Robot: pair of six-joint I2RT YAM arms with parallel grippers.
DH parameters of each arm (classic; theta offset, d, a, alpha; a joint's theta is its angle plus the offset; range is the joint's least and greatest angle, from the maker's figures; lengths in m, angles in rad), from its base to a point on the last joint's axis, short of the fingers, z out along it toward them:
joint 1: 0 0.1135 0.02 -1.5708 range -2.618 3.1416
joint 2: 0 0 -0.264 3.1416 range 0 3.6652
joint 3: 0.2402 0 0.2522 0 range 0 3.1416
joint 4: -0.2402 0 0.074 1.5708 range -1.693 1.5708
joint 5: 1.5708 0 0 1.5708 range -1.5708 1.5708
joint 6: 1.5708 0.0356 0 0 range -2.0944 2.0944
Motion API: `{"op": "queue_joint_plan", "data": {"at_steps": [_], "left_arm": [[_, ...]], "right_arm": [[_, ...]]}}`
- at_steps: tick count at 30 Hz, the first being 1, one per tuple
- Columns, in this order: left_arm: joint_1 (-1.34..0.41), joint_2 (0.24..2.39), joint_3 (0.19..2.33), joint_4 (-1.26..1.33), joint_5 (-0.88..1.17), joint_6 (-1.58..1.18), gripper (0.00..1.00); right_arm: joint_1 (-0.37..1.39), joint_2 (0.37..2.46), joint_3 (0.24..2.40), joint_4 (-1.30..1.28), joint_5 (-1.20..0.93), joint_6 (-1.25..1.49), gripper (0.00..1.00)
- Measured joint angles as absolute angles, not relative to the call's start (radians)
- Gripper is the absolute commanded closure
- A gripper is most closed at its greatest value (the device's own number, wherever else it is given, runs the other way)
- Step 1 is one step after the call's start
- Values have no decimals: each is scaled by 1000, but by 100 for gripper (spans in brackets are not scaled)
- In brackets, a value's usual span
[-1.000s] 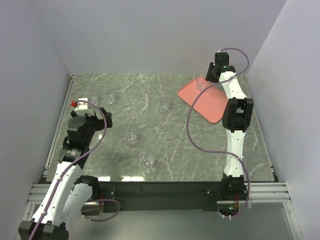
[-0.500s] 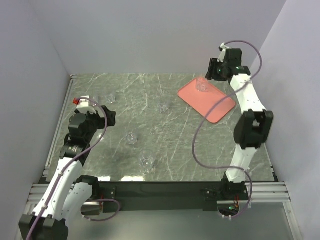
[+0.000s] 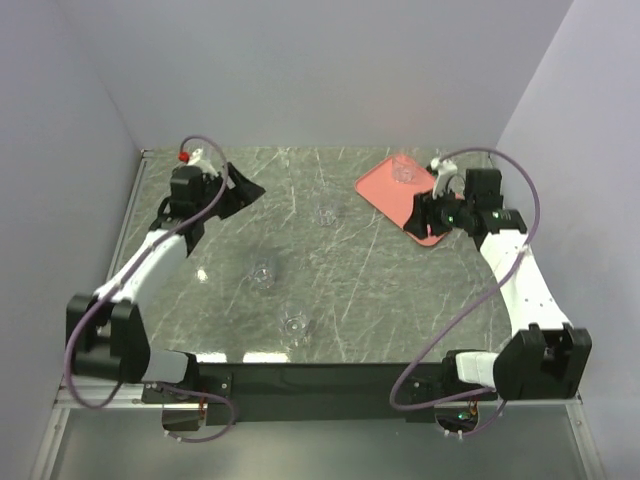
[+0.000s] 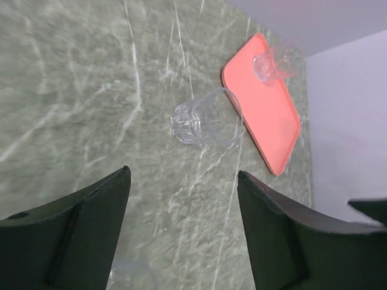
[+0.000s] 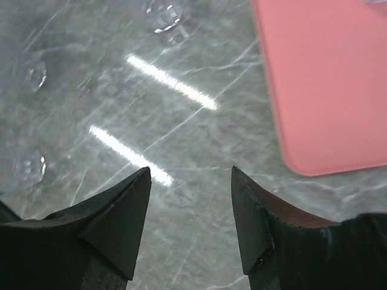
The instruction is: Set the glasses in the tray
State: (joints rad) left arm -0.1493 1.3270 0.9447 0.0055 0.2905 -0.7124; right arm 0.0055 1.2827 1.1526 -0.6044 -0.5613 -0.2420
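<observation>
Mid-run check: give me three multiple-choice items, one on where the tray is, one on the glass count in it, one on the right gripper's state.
1. The tray lies: A far right, B near left, C centre.
2. The tray holds: A no glass, B one glass, C three glasses.
3. The right gripper is: A open and empty, B shut on a glass, C shut on the tray.
Answers: 1 A, the top view shows it far right; 2 B, a single one stands at its far corner; 3 A, its jaws stand apart, nothing between.
</observation>
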Motion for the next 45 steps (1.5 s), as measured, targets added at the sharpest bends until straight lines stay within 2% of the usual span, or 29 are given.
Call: {"op": "queue_joint_plan", "data": {"at_steps": [2,4,7,15,28,32,35,38,39,45], "left_arm": [[-175,1419,1009,-15,289,-743,27],[-215,1525,1095,-64,279,-769,40],[-274,1672,1238,-145,253,-789,53],[-384,1956,1524,-334,150,-828,53],[-473,2082,1710,-463,42,-854,54],[-479,2110,1743,-500,23,-860,62],[-482,2140,1780,-526,-5,-861,73],[-489,2156,1807,-540,-37,-858,89],[-492,2158,1811,-549,-48,-857,98],[-517,2193,1871,-576,-88,-841,100]], "right_arm": [[-6,1213,1063,-606,-594,-264,36],[-22,1159,1000,-603,-611,-281,36],[-43,1109,933,-584,-640,-299,37],[-142,1082,862,-582,-713,-339,37],[-163,1079,862,-581,-748,-355,37],[-169,1068,862,-582,-752,-357,37],[-173,1061,862,-581,-754,-357,37],[-176,1059,862,-582,-754,-357,37],[-177,1058,862,-582,-755,-357,37],[-199,1049,862,-583,-773,-357,37]]}}
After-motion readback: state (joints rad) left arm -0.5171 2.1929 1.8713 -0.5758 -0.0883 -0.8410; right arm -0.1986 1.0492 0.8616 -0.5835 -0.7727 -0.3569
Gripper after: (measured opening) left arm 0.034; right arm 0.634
